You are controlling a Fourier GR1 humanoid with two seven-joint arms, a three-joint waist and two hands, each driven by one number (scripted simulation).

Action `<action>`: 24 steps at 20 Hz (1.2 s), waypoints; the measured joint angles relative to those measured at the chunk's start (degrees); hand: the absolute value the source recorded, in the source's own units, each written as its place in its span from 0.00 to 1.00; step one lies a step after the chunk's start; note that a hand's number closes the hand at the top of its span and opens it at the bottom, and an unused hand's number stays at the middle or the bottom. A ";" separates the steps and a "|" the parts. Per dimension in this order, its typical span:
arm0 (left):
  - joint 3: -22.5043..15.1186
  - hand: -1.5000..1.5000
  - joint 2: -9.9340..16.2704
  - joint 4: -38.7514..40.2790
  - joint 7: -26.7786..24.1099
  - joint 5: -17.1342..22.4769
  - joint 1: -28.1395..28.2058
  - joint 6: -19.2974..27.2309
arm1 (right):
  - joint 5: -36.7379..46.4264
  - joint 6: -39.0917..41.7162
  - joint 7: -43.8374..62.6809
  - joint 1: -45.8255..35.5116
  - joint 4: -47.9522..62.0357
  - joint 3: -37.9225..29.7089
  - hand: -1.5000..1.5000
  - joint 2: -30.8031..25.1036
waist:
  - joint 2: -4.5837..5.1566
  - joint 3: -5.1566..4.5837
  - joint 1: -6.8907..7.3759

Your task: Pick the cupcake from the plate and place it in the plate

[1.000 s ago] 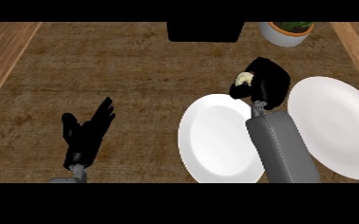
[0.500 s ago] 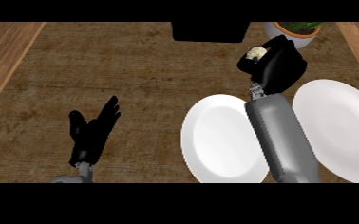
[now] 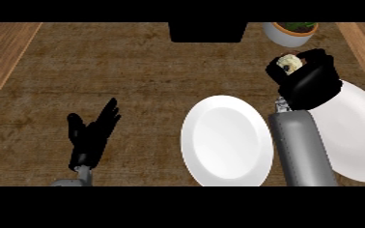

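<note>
My right hand point(image 3: 308, 79) curls around the cupcake point(image 3: 288, 63); I should lower it squarely onto a white plate point(image 3: 227, 147) before uncurling.

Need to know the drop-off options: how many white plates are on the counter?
2. One plate lies left of the right forearm; the other plate lies right of it, partly hidden by the arm and cut off by the view's edge.

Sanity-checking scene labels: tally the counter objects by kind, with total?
Plates: 2, one left of the forearm, one right of it
Cupcake: 1, in the right hand
Potted plant: 1
Black box: 1
Total: 5
</note>
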 measured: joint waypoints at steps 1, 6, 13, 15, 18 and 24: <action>-0.04 0.50 0.10 -0.50 -0.35 0.07 0.76 -0.19 | 0.91 -0.88 -0.03 1.18 -0.73 -1.00 1.00 0.02 | -0.08 0.01 -0.07; 0.29 0.50 0.42 -1.07 -0.69 -0.01 1.69 -0.17 | 3.54 -6.90 -1.90 7.06 -3.01 -8.34 1.00 -0.17 | -0.15 0.02 -0.69; 0.04 0.50 -0.50 -0.81 -0.87 -0.73 1.36 0.65 | -4.02 -15.27 -5.54 10.65 -0.09 -16.66 1.00 -3.91 | -0.11 0.01 -0.70; 0.34 0.50 -0.29 -0.78 -1.40 -0.30 1.68 -0.07 | -8.61 -16.75 -6.77 10.88 1.55 -17.86 1.00 -6.72 | -0.14 0.03 -0.65; 0.64 0.50 -0.30 -0.88 -0.39 -0.35 1.03 0.14 | -15.78 -19.47 -9.77 11.84 4.74 -18.73 1.00 -10.99 | -0.14 0.00 -0.63; 1.01 0.50 0.40 -1.56 0.32 -0.15 1.28 -0.47 | -30.58 -17.12 -11.44 11.65 14.42 -20.48 0.00 -15.39 | -0.06 0.05 -0.31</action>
